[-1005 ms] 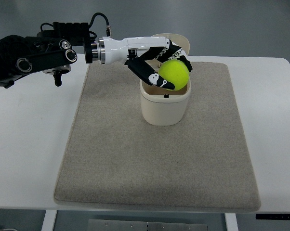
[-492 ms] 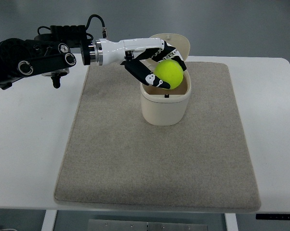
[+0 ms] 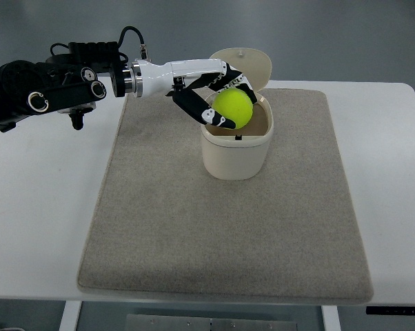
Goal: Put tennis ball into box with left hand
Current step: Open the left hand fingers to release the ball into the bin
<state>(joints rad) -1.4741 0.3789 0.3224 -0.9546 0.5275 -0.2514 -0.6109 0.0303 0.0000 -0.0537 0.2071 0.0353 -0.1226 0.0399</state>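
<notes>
Your left hand point(image 3: 218, 100) grips the bright yellow-green tennis ball point(image 3: 234, 108) over the opening of the cream plastic box point(image 3: 236, 148), near the worktop's far edge; releasing off-centre risks it bouncing off the rim

A white desk point(image 3: 28, 207) with rounded far corners fills most of the view, and a large beige-grey mat point(image 3: 221, 234) with a slightly fuzzy surface lies flat across its middle, reaching close to the near edge. Beyond the desk's far side lies a smooth grey-blue floor point(image 3: 345, 34), evenly lit, with soft pale reflections and no hard shadows. Below the near edge, parts of the desk's pale frame point(image 3: 194, 322) show, and a small dark strip point(image 3: 397, 310) sits at the lower right.
</notes>
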